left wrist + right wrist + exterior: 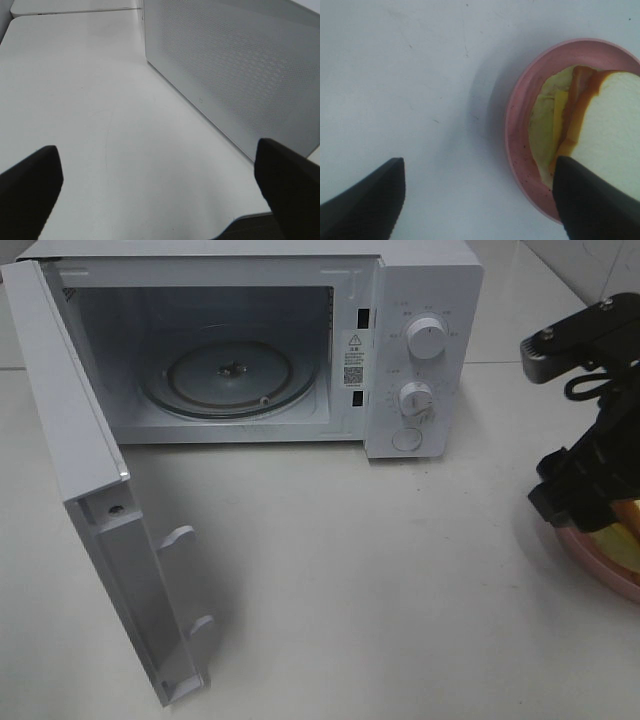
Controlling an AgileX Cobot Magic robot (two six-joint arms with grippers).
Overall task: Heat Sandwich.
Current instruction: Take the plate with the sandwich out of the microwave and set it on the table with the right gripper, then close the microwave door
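The sandwich, pale bread with brown crust and yellowish-green filling, lies on a round pink plate at the table's right edge. My right gripper hovers open above it. One finger covers the sandwich's near corner and the plate rim, the other is over bare table, and nothing is held. In the high view the right arm hides most of the plate. The white microwave stands open with its glass turntable bare. My left gripper is open over the table beside a white perforated panel.
The microwave door swings out far to the left and reaches toward the table's front edge. Control knobs sit on the microwave's right panel. The left arm does not show in the high view.
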